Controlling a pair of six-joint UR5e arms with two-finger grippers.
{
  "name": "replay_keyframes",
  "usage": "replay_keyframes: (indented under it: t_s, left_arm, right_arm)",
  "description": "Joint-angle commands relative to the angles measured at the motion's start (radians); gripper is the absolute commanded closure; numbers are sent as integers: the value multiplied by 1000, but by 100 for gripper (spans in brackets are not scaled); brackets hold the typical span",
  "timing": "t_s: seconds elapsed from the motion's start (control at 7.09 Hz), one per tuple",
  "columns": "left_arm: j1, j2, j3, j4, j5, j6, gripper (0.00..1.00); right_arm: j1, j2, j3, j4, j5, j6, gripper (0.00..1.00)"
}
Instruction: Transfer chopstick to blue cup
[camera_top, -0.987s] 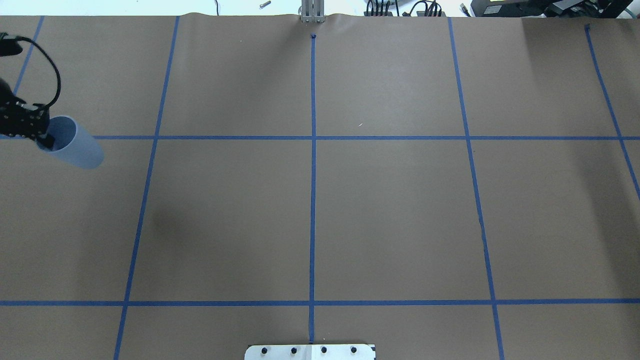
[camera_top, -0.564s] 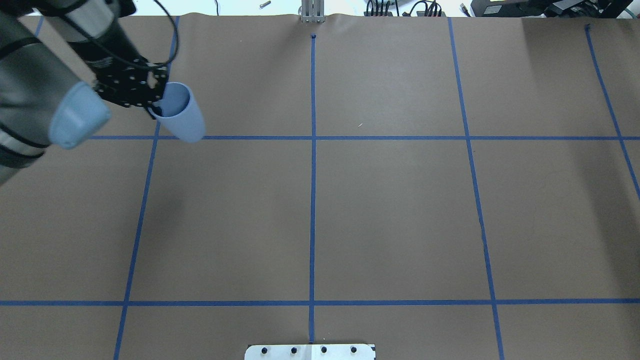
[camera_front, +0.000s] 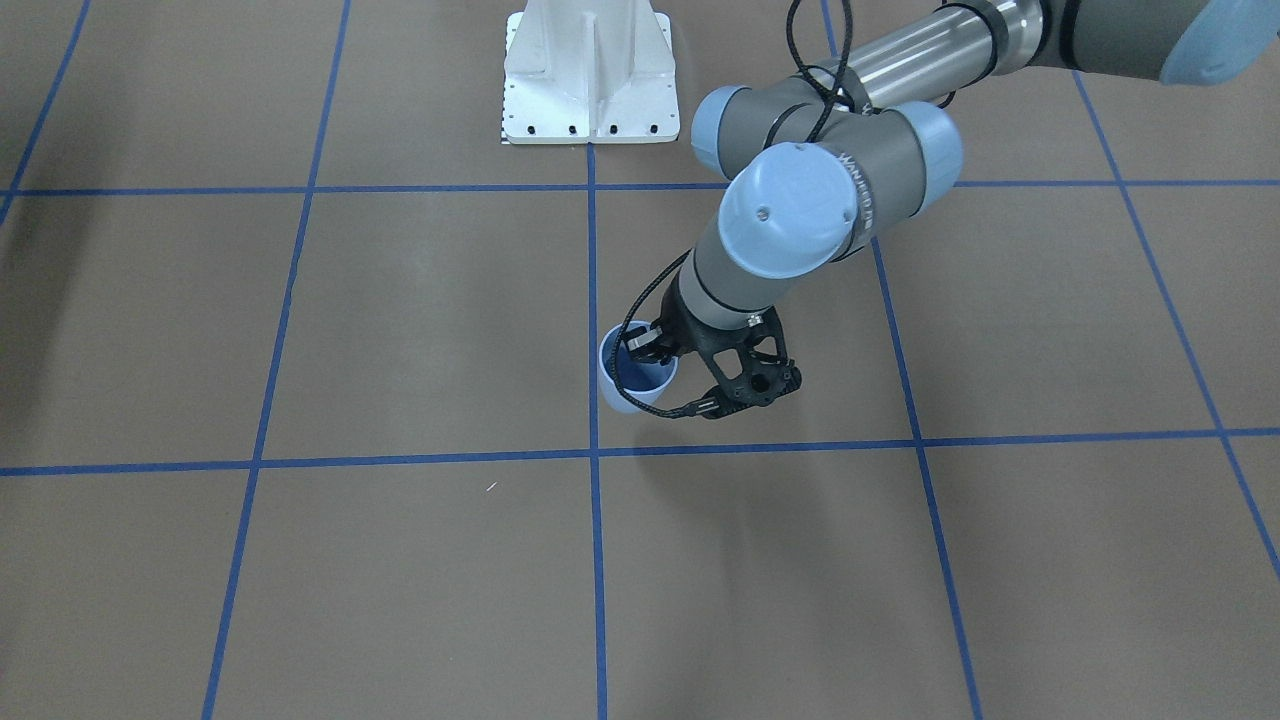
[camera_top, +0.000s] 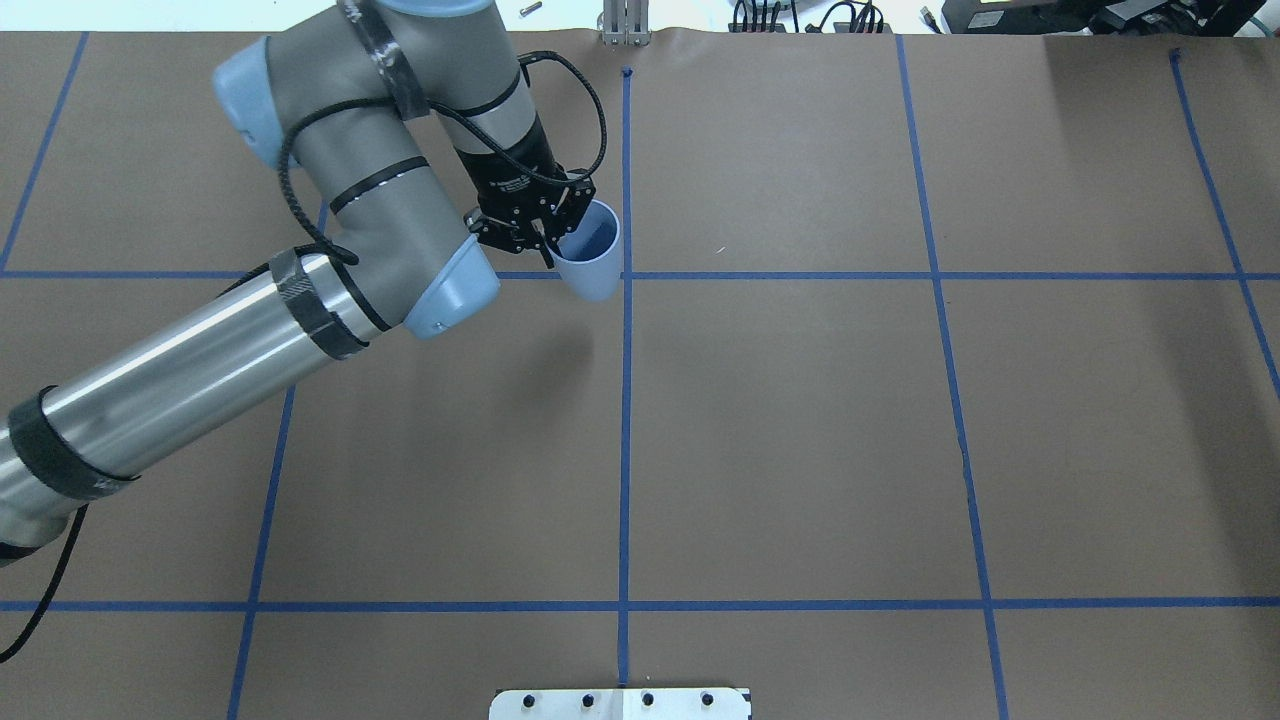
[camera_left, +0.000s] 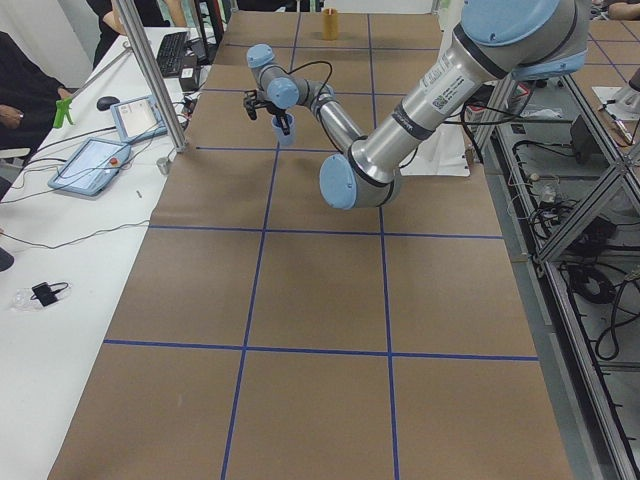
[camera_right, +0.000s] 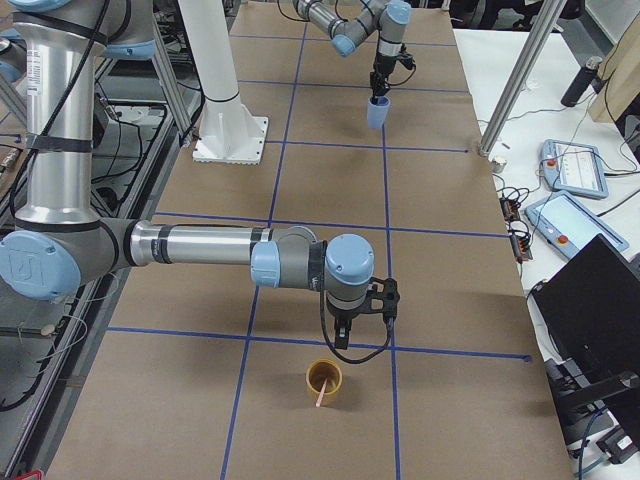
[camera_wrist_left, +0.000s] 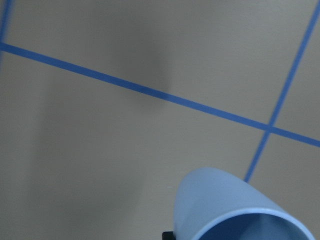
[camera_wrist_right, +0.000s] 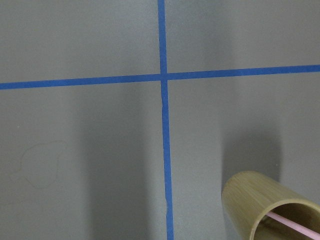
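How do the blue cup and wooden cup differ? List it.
Colour: the blue cup is light blue; the wooden cup is tan. Support: the left end effector pinches the blue cup's rim; the wooden cup stands free on the table. Contents: the chopstick is in the wooden cup, not the blue cup. Both lack handles.

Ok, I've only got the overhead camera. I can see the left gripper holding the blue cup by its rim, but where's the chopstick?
Observer: The chopstick stands leaning in a tan cup far out on the robot's right, beyond your frame.
Operator: Is the right arm anywhere near it?
Observer: Yes. The right gripper points down close beside that cup. It is open.
Operator: Does the right wrist camera see the stick?
Observer: Yes. A pink strip of it shows inside the cup's mouth, in the lower right corner of that picture.
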Motion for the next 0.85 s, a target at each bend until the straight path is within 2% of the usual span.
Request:
replay_keyframes:
  t_s: [0.0, 0.56, 0.71]
  left_arm:
    - [50, -22, 47, -24, 41, -18, 100]
    - [81, -16, 87, -85, 63, -22, 100]
    - [82, -16, 85, -95, 63, -22, 77]
  right_arm:
    - [0, -1, -1, 0, 0, 1, 0]
    - [0, 2, 1, 2, 0, 1, 0]
    - [0, 2, 1, 2, 0, 1, 0]
